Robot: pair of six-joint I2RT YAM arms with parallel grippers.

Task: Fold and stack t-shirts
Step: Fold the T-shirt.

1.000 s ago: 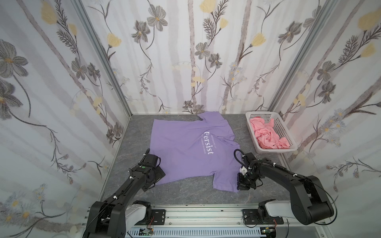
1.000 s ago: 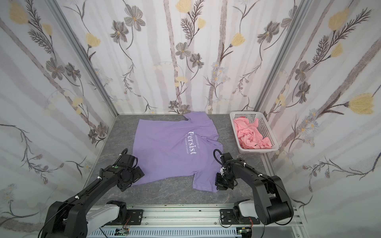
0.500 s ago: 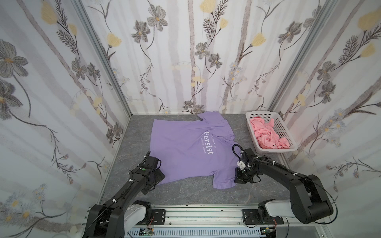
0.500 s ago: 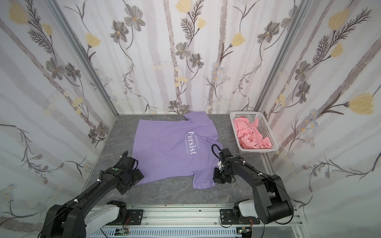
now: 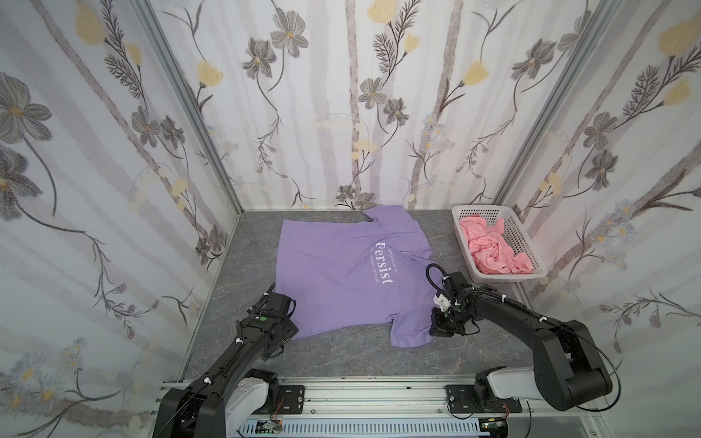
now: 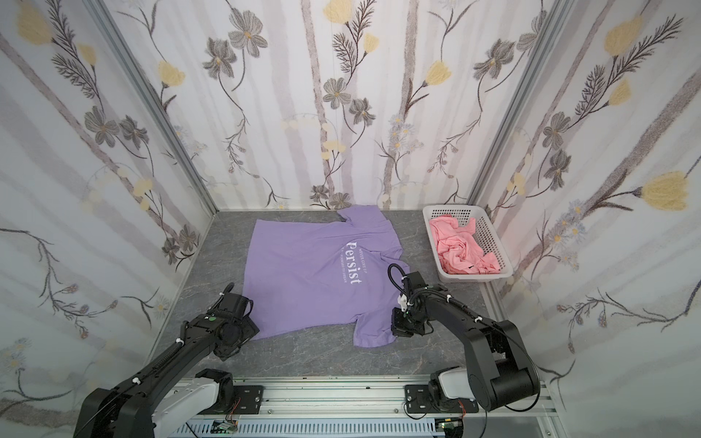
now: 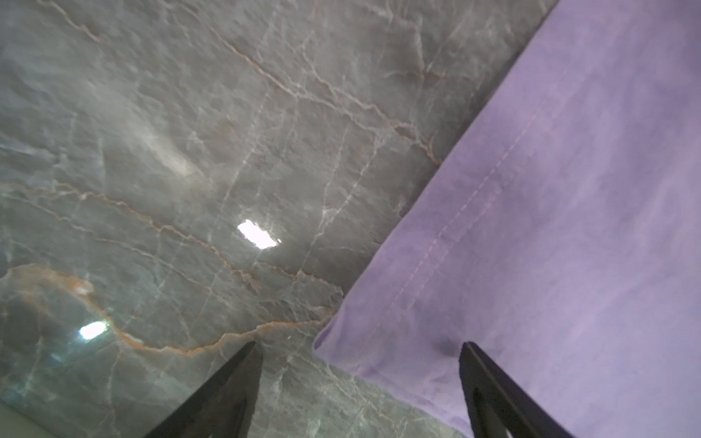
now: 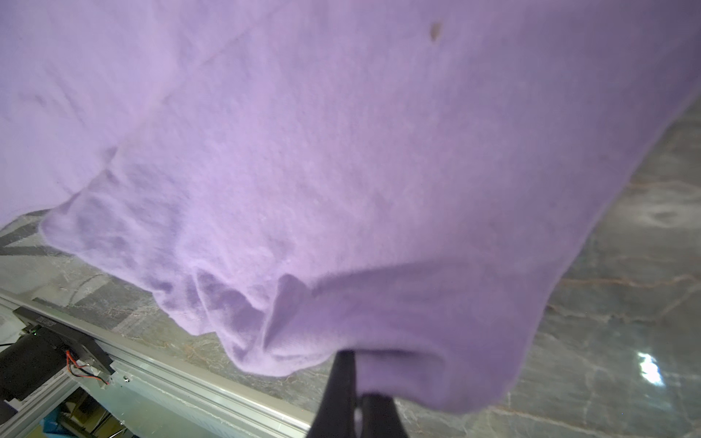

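The purple t-shirt (image 5: 333, 273) is spread lettering-up on the counter (image 5: 246, 273); the pink garment (image 5: 489, 250) is crumpled in the basket (image 5: 510, 280).

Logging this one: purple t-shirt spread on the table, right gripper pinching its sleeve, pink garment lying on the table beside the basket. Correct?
Not quite. The pink garment lies crumpled inside the white basket, not beside it; both top views show this. The purple t-shirt is spread on the table, and the right gripper pinches its sleeve.
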